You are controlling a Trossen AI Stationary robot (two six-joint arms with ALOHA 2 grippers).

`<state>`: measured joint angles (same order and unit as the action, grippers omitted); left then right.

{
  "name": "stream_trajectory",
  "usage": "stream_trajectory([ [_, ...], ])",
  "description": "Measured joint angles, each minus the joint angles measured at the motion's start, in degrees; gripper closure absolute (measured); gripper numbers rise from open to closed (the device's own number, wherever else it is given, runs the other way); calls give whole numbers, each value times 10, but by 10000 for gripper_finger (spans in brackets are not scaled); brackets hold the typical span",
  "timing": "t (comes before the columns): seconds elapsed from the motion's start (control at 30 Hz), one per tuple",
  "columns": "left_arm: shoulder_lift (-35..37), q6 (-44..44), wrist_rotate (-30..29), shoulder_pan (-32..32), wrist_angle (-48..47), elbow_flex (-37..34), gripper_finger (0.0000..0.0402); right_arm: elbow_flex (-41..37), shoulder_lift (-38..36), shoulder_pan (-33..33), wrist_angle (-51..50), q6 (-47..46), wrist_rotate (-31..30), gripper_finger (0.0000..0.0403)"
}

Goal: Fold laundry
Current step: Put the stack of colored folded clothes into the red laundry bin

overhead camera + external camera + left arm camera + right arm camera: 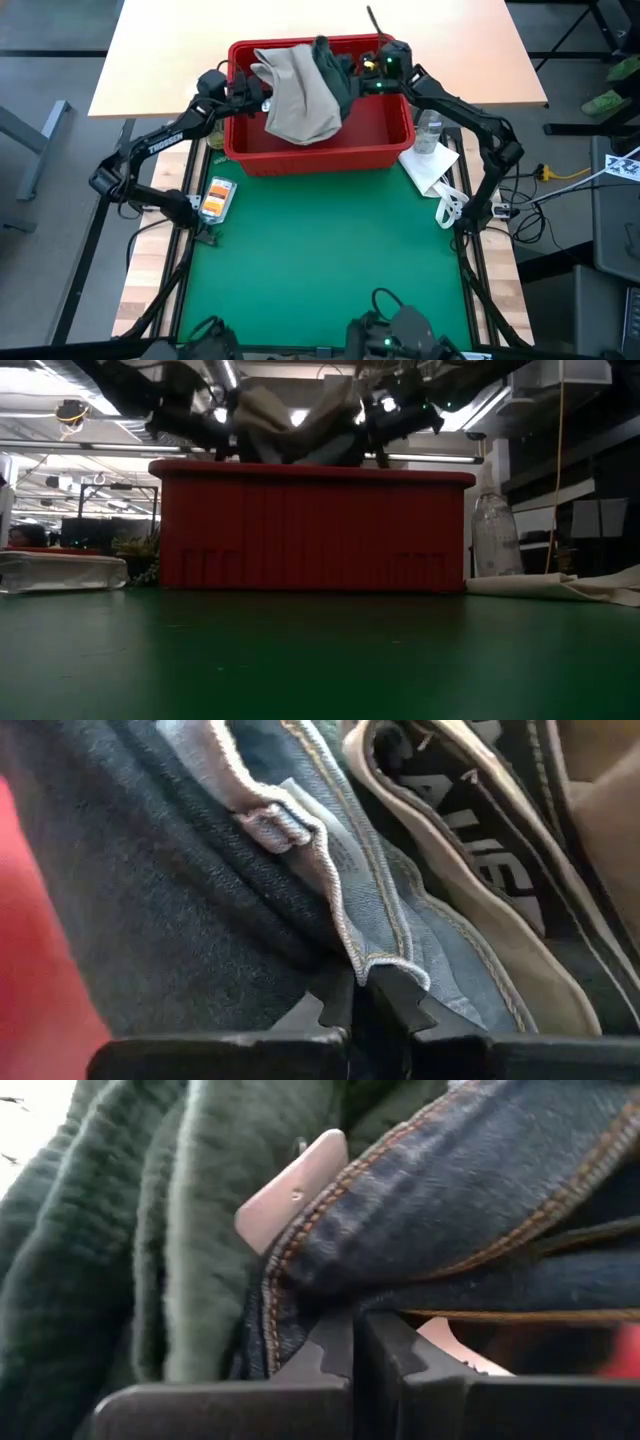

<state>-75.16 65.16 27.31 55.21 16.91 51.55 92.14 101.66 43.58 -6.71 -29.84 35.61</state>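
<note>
A heap of laundry sits in and above the red basket (pixel 320 150) at the table's far side. On top are a beige khaki piece (pixel 300 95) and a dark olive green piece (pixel 335 70). My left gripper (pixel 360 1005) is at the basket's left rim, shut on light blue denim (pixel 350 870), with dark navy cloth (pixel 150 890) beside it. My right gripper (pixel 355 1350) is at the basket's far right corner, shut on dark navy jeans (pixel 480 1190), next to the green piece (pixel 130 1230). In the low view the garments (pixel 300 425) bulge above the basket's rim between both grippers. My left gripper pinches a stitched hem edge of the light blue denim (pixel 385 960) between its two fingers. The cloth runs away from the fingers among the other garments. How many layers it holds cannot be told. My right gripper pinches a seamed edge of the dark navy jeans with orange stitching (pixel 290 1300) between its two fingers. The denim folds over just beyond the fingertips. A pale tag (pixel 290 1190) sticks out beside it.
A clear bottle (pixel 430 130) stands right of the basket, by a small white cloth sheet (pixel 430 165) and a white object (pixel 450 205). An orange and white packet (pixel 216 197) lies at the mat's left edge. The green mat (pixel 320 260) spreads before the basket.
</note>
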Motion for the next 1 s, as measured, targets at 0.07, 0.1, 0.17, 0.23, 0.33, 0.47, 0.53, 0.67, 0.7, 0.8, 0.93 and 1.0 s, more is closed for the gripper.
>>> stream_trajectory([
  [0.07,-20,-5,8,7,-1,0,396,-1,8,10,-35,13,-9,401],
  [0.1,-31,-9,8,9,-1,0,396,-1,9,15,-51,21,-14,401],
  [0.17,-53,-16,9,11,2,0,396,-1,11,24,-74,43,-24,401],
  [0.23,-79,-27,9,11,6,0,396,-1,13,32,-90,62,-30,401],
  [0.33,-117,-41,9,14,10,0,396,-1,22,43,-112,84,-34,401],
  [0.47,-155,-45,7,19,25,0,396,-1,39,46,-139,112,-60,401],
  [0.53,-164,-47,7,24,26,2,396,-1,52,45,-153,133,-65,401],
  [0.67,-167,-84,-7,31,22,3,396,-1,84,49,-168,152,-78,401],
  [0.7,-168,-91,-13,34,20,3,396,-1,90,48,-171,153,-85,401],
  [0.8,-169,-105,-29,44,18,3,396,-1,103,54,-173,155,-96,401],
  [0.93,-169,-130,-57,48,19,2,394,-1,112,56,-176,173,-114,395],
  [1.0,-169,-133,-66,51,19,2,386,-1,112,56,-176,184,-141,383],
])
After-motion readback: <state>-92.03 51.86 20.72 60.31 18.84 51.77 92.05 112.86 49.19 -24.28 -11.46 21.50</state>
